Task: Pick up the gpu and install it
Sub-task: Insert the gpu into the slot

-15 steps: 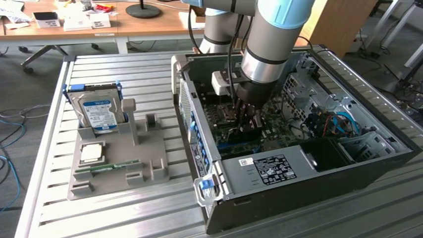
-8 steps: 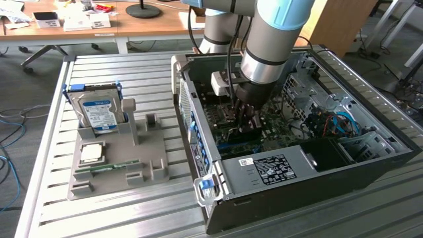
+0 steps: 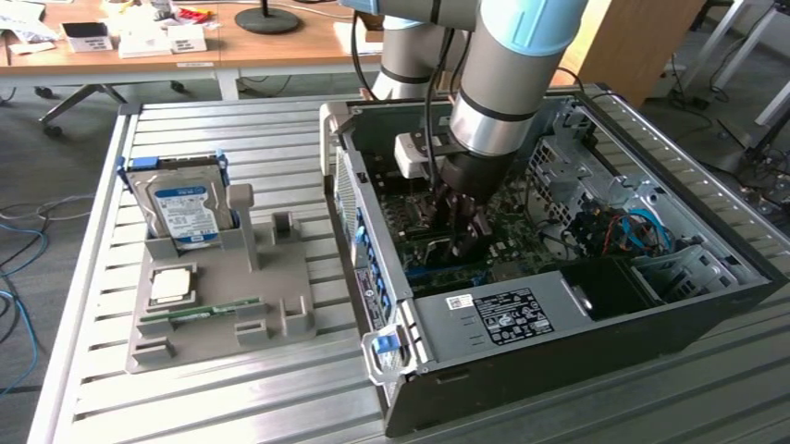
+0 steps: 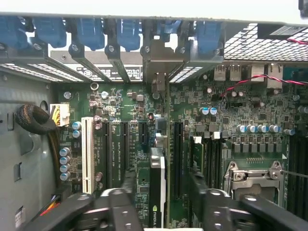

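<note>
Reaching down into the open computer case (image 3: 556,277) on the slatted surface (image 3: 222,407), the hand (image 3: 460,231) hangs just over the motherboard in the exterior view. From the wrist view, the gpu (image 4: 157,192) stands on edge in a motherboard (image 4: 144,120) slot, between the spread fingers (image 4: 115,211), which look released and apart from it.

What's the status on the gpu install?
Claw open, astride the gpu. Card stands on edge in the motherboard slot. Nothing in the way.
</note>
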Robot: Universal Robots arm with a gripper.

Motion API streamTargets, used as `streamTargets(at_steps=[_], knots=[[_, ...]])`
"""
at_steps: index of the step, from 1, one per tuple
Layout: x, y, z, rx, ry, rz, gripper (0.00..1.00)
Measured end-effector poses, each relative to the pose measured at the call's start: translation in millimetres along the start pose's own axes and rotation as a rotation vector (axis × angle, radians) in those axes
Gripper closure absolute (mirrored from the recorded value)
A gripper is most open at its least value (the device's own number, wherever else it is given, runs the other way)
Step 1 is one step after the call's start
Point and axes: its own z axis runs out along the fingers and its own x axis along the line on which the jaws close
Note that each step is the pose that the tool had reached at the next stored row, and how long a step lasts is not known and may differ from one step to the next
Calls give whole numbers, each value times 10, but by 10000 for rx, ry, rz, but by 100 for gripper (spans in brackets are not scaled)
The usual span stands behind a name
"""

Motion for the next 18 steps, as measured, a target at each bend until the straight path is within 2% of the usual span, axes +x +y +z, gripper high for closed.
streamTargets(at_steps=[1,2,3,4,5,6,7,11,18], knots=[[0,0,0,0,0,0,38],[0,0,0,0,-1,0,38],[0,0,0,0,0,0,32],[0,0,0,0,-1,0,32],[0,0,0,0,-1,-1,26],[0,0,0,0,0,0,26],[0,0,0,0,0,0,20],[0,0,-5,-1,3,-1,20],[-4,1,-81,0,0,0,20]])
